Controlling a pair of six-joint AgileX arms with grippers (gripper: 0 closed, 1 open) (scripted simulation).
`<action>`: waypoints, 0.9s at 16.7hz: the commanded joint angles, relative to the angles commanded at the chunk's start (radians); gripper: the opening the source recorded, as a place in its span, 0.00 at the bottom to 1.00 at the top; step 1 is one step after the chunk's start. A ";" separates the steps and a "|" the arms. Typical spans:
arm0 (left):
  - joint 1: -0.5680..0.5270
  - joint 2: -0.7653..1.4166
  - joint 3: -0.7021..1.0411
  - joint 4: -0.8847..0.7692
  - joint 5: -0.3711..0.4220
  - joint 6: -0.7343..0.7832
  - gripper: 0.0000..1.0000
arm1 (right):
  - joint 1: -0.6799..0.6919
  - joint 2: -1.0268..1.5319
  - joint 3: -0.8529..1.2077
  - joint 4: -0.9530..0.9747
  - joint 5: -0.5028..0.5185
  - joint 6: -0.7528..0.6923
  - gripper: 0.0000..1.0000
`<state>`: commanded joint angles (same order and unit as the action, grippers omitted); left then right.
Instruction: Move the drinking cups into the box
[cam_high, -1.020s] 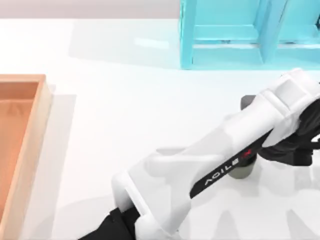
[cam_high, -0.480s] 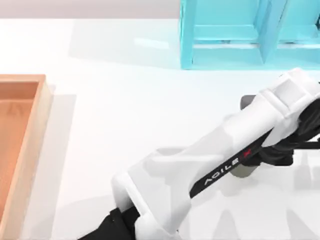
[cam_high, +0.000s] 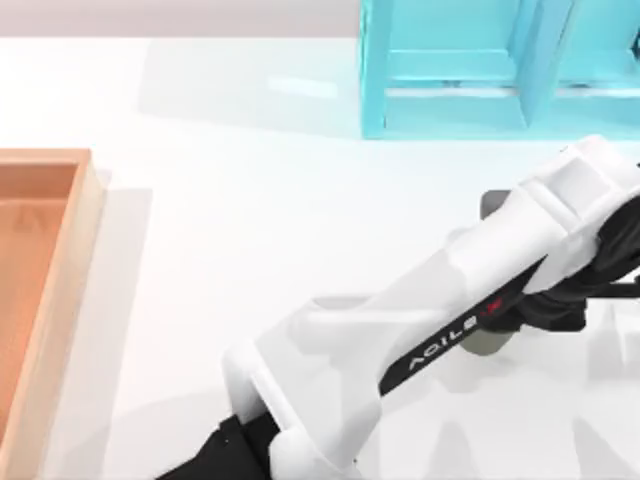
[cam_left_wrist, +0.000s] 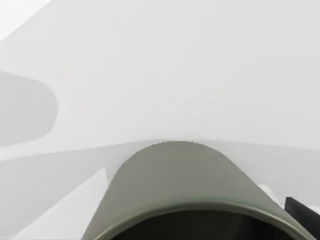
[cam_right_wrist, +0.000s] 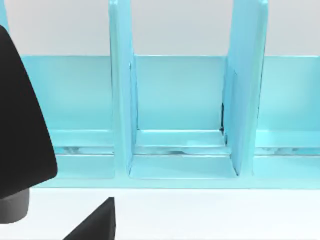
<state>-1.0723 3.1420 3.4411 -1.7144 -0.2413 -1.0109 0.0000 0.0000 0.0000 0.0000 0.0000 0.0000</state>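
Olive-grey cup (cam_left_wrist: 172, 187) is sitting at the lower right of the bench (cam_high: 250, 250), under the left arm's wrist, directly before its camera; whether that gripper is clamping it cannot be told. Wooden box (cam_high: 60, 290) is lying far left

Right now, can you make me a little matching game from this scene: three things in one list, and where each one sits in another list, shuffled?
Things:
1. box
2. cyan shelf frame
3. olive-grey cup

Places:
A. far edge of the table, towards the right
B. under the left arm's wrist, at the table's right
C. left edge of the table

Pairs: 1-C, 2-A, 3-B
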 joint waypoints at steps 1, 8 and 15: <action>0.000 -0.001 -0.001 0.001 0.000 0.000 0.00 | 0.000 0.000 0.000 0.000 0.000 0.000 1.00; 0.000 -0.250 -0.301 0.151 0.006 0.053 0.00 | 0.000 0.000 0.000 0.000 0.000 0.000 1.00; 0.045 -0.663 -1.027 0.360 0.008 0.112 0.00 | 0.000 0.000 0.000 0.000 0.000 0.000 1.00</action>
<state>-1.0268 2.4785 2.4140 -1.3540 -0.2333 -0.8985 0.0000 0.0000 0.0000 0.0000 0.0000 0.0000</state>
